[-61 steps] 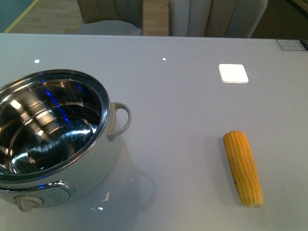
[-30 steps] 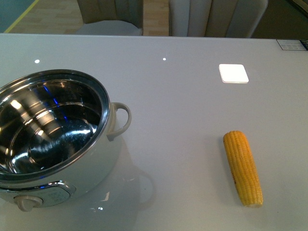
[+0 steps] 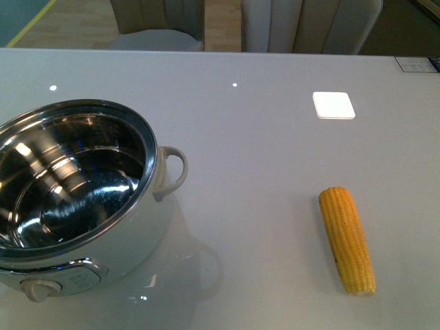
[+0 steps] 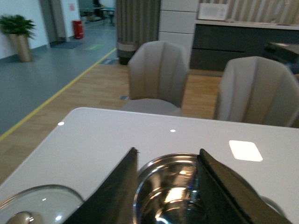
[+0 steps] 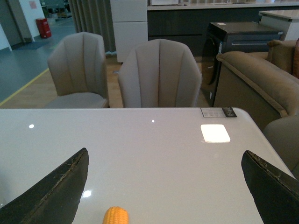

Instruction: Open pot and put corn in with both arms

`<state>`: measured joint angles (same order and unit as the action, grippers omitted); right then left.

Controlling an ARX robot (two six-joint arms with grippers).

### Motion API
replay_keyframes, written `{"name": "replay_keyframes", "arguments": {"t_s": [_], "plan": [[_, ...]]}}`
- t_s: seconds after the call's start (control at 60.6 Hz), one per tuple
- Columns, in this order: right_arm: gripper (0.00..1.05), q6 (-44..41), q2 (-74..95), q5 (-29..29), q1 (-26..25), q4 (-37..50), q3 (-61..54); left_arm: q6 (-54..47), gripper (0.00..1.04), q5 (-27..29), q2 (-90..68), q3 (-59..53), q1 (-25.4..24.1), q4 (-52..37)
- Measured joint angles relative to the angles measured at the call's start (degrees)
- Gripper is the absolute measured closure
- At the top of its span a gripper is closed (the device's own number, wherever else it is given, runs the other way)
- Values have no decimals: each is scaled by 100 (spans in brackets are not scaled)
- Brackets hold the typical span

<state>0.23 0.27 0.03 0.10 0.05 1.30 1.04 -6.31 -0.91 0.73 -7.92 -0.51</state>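
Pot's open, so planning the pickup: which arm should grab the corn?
Right. The corn lies to the right, its tip between the right gripper's open fingers; the left gripper is at the pot.

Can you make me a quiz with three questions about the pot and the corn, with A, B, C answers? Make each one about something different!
1. Where is the corn?
A) on the table, right of the pot
B) inside the pot
C) on a chair

2. What colour is the pot's loop handle?
A) red
B) white
C) black

3. The pot is:
A) shut with a lid
B) tipped over
C) open and empty

Answers:
1 A, the cob lies on the bare tabletop, apart from the pot.
2 B, the handle matches the white body.
3 C, the shiny inside shows with nothing in it.
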Motion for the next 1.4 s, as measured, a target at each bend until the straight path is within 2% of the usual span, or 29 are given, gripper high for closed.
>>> {"name": "replay_keyframes", "arguments": {"t_s": [0.033,0.049,0.148,0.181,0.429,0.511,0.577,0.907,0.94,1.105,1.138,1.171,1.22,1.253,1.319,1.402], "plan": [[9,0,0,0,0,0,0,-11,75,492,33,0,413,39],[9,0,0,7,0,0,0,-15,79,551,48,0,531,39],[9,0,0,2,0,0,0,-39,99,605,57,0,754,46],[9,0,0,2,0,0,0,-31,102,616,57,0,761,48],[9,0,0,2,0,0,0,-44,102,627,57,0,772,48],[9,0,0,2,0,0,0,-42,90,627,57,0,772,48],[9,0,0,2,0,0,0,-42,73,627,57,0,774,48],[9,0,0,2,0,0,0,-42,15,627,57,0,774,48],[9,0,0,2,0,0,0,-44,6,627,57,0,774,48],[9,-2,2,-2,-2,-2,0,-55,7,627,57,0,774,48],[9,-72,188,-315,-83,-369,125,-55,7,627,57,0,774,48],[9,-197,730,-866,-271,-1375,531,-55,7,636,57,0,776,48],[9,-284,1620,-1375,-466,-2476,1019,-57,7,623,57,0,776,48],[9,-302,2028,-1506,-527,-2946,1178,-57,7,621,59,0,776,48],[9,-310,2498,-1705,-608,-3346,1259,-57,7,629,59,0,780,48],[9,-310,3091,-1703,-614,-3110,1283,-55,7,634,59,0,780,48]]}}
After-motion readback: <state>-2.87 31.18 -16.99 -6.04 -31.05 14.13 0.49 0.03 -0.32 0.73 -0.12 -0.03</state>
